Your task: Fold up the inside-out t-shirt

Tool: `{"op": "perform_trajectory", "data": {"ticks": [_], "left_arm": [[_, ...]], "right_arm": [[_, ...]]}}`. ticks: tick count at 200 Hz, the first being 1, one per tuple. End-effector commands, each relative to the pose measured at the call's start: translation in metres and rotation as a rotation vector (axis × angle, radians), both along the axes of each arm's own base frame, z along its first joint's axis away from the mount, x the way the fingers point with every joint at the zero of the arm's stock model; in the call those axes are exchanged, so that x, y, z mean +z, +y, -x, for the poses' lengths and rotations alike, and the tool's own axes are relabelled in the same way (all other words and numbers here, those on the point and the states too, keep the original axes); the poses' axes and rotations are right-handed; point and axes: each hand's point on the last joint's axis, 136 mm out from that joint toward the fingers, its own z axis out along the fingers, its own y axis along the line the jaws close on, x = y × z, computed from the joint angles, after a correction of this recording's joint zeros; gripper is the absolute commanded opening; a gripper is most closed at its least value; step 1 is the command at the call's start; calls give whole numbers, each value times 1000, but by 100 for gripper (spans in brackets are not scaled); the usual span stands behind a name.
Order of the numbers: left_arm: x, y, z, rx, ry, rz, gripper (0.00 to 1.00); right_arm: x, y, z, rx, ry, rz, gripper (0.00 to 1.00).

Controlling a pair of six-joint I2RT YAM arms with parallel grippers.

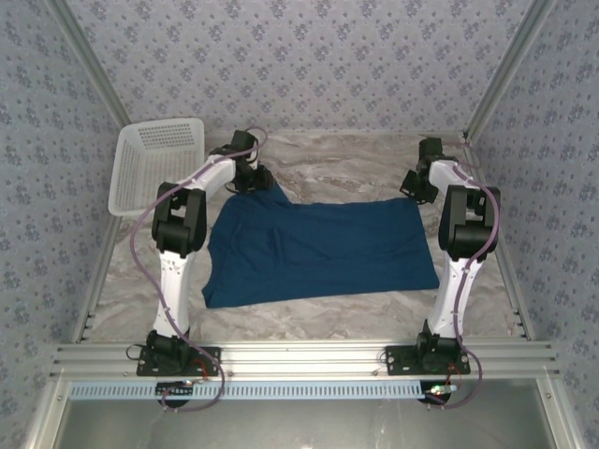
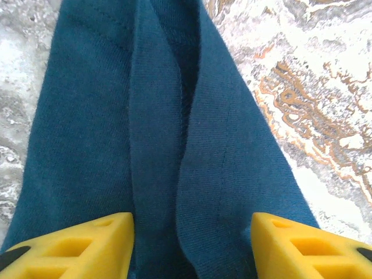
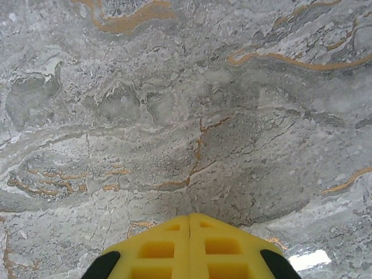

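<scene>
T-shirt [image 1: 328, 248] in dark navy lies spread across the middle of the table [image 1: 356, 164], a broad flat slab of cloth reaching nearly from one arm to the other and stopping short of the table's near edge. To my eye this is early going. The cloth is laid out and roughly squared, with a softer lapped section towards its left side, but there is no compact bundle, so most of the folding looks left to do. The left gripper [image 1: 251, 176] is down at the shirt's far left corner, where a peak of cloth runs up towards it. Seen from its wrist, its yellow fingers [image 2: 75, 247] stand apart on either side of a raised ridge of the t-shirt, released rather than pinching as far as I can see. The right gripper [image 1: 415, 182] is down at the shirt's far right corner, clenched on the cloth's edge, its fingers pressed together. A white lattice basket [image 1: 159, 164] sits at the table's far left corner, apart from the cloth. I cannot pick out sleeves, collar or label, so which end is the neck and how many layers lie there I cannot tell. The left arm also covers part of the shirt's left edge.
</scene>
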Motion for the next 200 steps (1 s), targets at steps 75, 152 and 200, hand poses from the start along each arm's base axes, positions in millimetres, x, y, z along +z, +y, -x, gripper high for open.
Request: {"op": "perform_trajectory", "data": {"ticks": [75, 152, 200], "left_arm": [[21, -12, -17, -26, -27, 71, 17], [54, -19, -27, -40, -84, 129, 0], [75, -27, -22, -49, -119, 175, 0]], "right_arm": [[0, 5, -3, 20, 7, -19, 7], [1, 6, -3, 25, 4, -27, 7], [7, 7, -6, 35, -11, -27, 6]]}}
